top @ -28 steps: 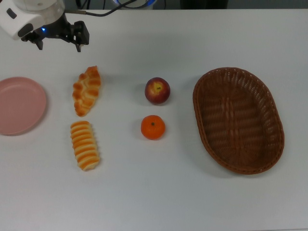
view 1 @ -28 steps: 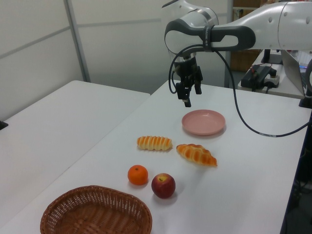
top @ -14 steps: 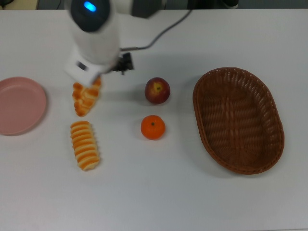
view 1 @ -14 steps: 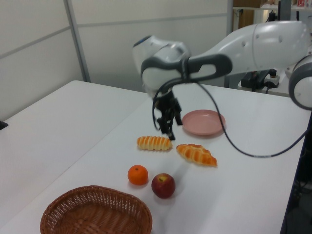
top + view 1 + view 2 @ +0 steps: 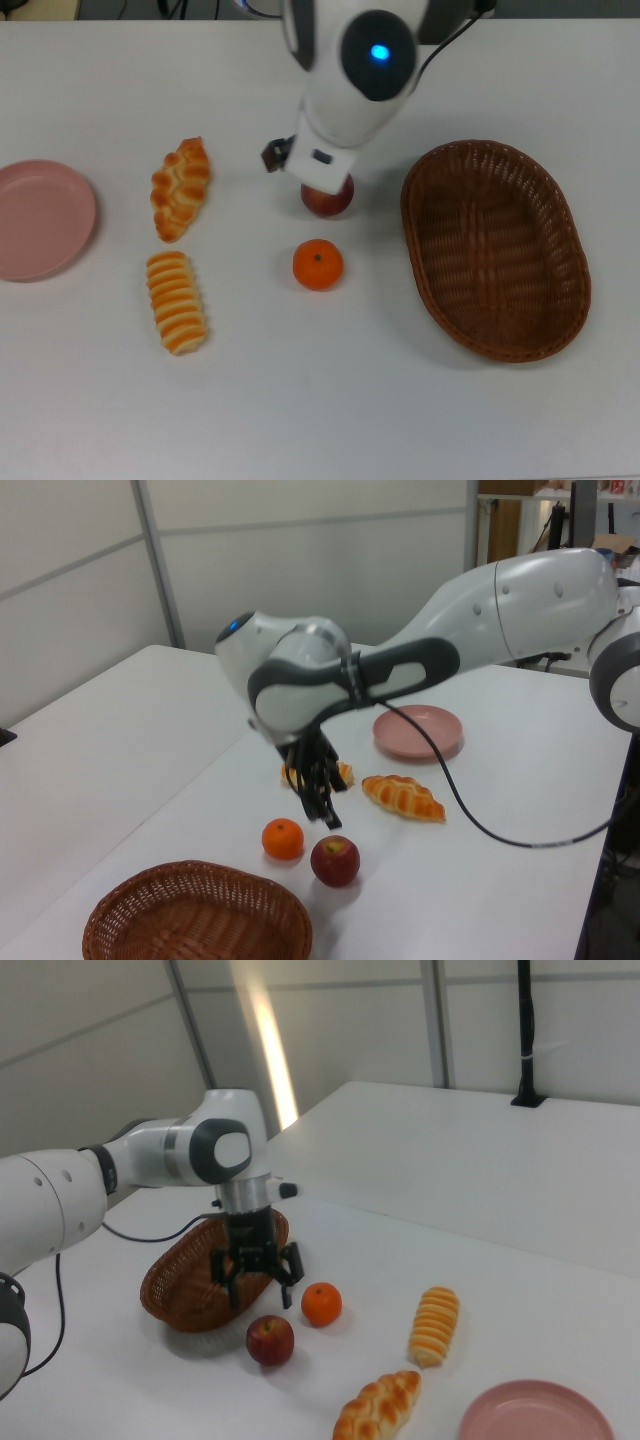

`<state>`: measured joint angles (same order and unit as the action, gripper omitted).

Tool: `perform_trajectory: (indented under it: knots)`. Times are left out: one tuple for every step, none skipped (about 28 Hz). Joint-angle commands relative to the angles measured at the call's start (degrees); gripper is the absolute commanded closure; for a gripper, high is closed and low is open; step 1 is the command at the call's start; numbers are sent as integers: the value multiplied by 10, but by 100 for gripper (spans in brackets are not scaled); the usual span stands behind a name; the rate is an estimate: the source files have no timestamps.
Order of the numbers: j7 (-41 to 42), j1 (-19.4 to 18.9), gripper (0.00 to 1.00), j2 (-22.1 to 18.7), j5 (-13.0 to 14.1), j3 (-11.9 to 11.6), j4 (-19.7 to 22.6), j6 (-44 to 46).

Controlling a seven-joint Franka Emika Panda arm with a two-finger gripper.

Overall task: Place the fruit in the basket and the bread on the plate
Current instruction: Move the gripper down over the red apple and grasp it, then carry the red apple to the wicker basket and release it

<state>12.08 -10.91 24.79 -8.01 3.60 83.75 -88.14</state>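
**Gripper poised over the apple, nothing yet sorted**

Two fruits, two breads, one basket and one plate sit on the white desk (image 5: 330,400). The fruits are a red apple (image 5: 270,1339) with yellow patches and an orange mandarin (image 5: 321,1303); the breads are a ridged roll (image 5: 434,1325) with pale stripes and a twisted croissant-like pastry (image 5: 378,1406). The dark-brown wicker basket (image 5: 497,248) and the pink plate (image 5: 40,218) both hold nothing.

The gripper (image 5: 257,1275) hangs above the apple with its fingers (image 5: 285,1290) spread apart and holding nothing. In the right view the apple lies just below the gap between them, untouched; in the top view the arm's wrist covers the apple's upper part. The mandarin rests near the apple, clear of the fingers. In the top view the basket lies at the top view's right, the plate at the top view's far left, with the pastry and the roll between plate and fruit, the pastry above the roll.

The desk is plain and white. A second white desk stands alongside, pale panelled walls lie behind, and a black cable trails from the arm across the desk in the left view.
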Motion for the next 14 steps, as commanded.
perform_trajectory:
  knots:
    - [9,-28,0,3,-21,-7,33,3]
    - [5,-30,0,7,-23,-7,33,3]
    - [1,-30,0,12,-24,-7,34,3]
    - [-6,-31,0,21,-29,-7,36,2]
    - [-10,-31,0,24,-32,-7,36,1]
    - [-13,-33,0,29,-38,-7,36,0]
    - [-17,-35,0,33,-42,-7,36,-1]
    - [-20,-35,0,39,-48,-7,36,-2]
    - [-25,-35,0,45,-59,-7,36,-4]
    - [-27,-36,0,47,-63,-7,36,-5]
    - [-28,-36,0,51,-67,-7,36,-7]
    - [-29,-37,0,53,-71,-7,36,-8]
    - [-31,-37,0,55,-74,-7,36,-11]
    - [-36,-38,0,61,-77,-7,36,-15]
